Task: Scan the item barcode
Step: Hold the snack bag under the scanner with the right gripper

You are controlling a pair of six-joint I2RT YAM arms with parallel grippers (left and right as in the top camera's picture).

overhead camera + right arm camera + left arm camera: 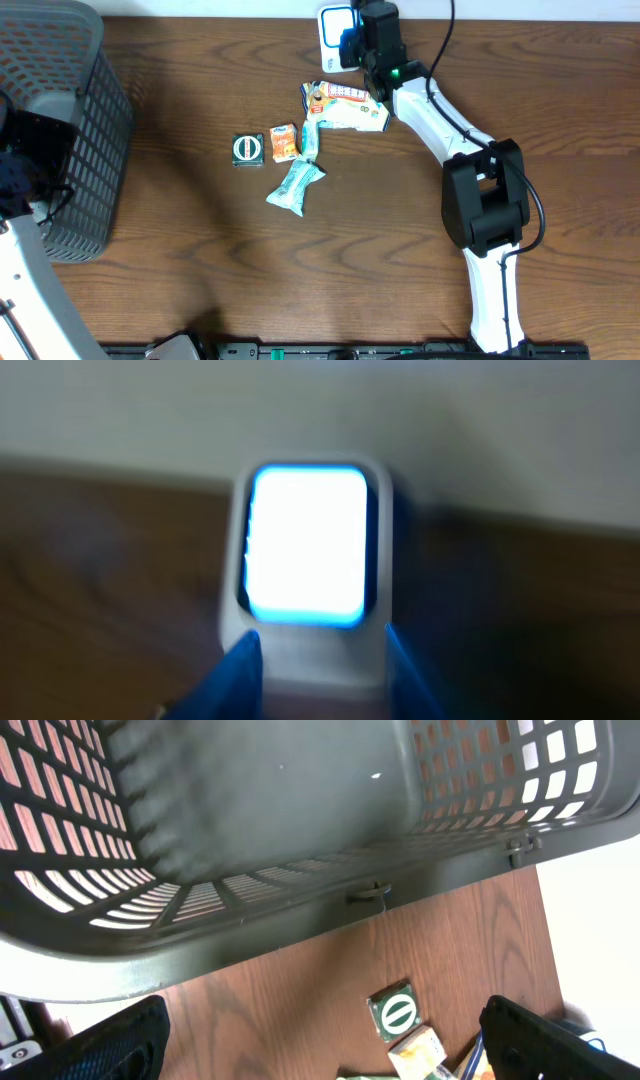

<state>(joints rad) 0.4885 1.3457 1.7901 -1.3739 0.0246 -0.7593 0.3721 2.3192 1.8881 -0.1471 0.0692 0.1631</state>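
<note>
Even overhead light, right wrist blurry, scanner screen (pixel 308 545) seemingly overexposed

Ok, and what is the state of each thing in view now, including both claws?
scanner: upright, screen lit.
right claw: open, empty, facing the scanner.
left claw: open wide, empty, beside the basket.
basket: upright, at the left.
snack bag: lying flat, not held.
green tin: lying flat.
orange packet: lying flat.
blue wrapper: lying flat, crumpled.
</note>
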